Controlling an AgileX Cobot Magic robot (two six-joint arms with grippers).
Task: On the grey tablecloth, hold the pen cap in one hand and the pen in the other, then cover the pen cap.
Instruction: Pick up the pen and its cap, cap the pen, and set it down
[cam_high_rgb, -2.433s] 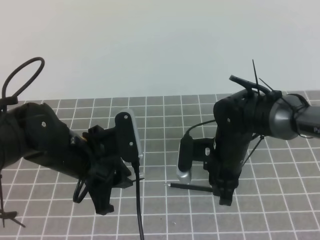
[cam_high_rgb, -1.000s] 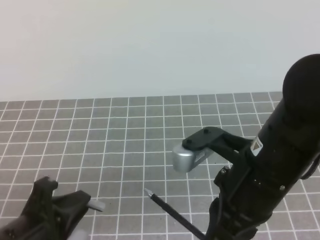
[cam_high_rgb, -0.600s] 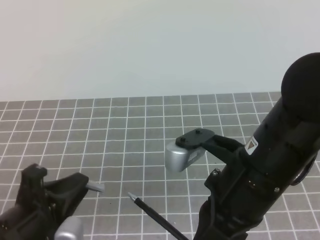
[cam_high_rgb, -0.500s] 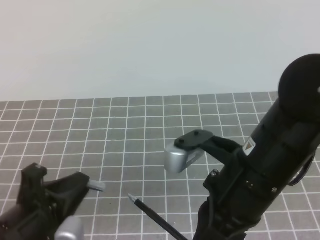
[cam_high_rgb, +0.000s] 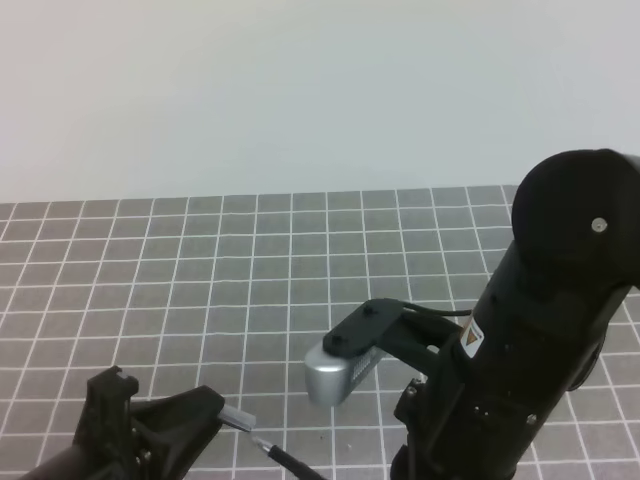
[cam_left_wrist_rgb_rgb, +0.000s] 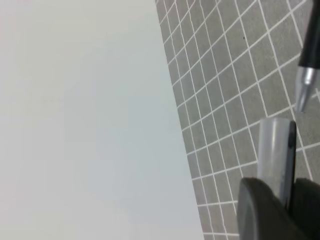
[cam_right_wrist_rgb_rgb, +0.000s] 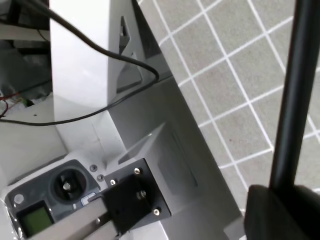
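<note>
My left gripper (cam_high_rgb: 212, 410) reaches in from the bottom left, shut on the pen cap (cam_high_rgb: 238, 416). The pen cap (cam_left_wrist_rgb_rgb: 276, 150) is a short pale tube with a dark clip and sticks out beyond the fingers (cam_left_wrist_rgb_rgb: 262, 210). The pen (cam_high_rgb: 288, 461) is slim and black. Its silver tip (cam_high_rgb: 262, 442) lies just below and right of the cap's open end, slightly apart from it. In the left wrist view the pen's tip (cam_left_wrist_rgb_rgb: 306, 85) hangs just past the cap's mouth. My right gripper (cam_right_wrist_rgb_rgb: 287, 200) is shut on the pen's shaft (cam_right_wrist_rgb_rgb: 295, 90); in the high view the right arm hides it.
The grey tablecloth (cam_high_rgb: 200, 270) with its white grid covers the table up to a plain pale wall. The bulky black right arm (cam_high_rgb: 540, 340) and its silver wrist camera (cam_high_rgb: 335, 370) fill the lower right. A white stand with cables (cam_right_wrist_rgb_rgb: 95, 60) shows in the right wrist view.
The left gripper has carried the cap rightward and toward the front edge. The pen tip has also come forward, and the gap between tip and cap has shrunk. The right arm has shifted left.
</note>
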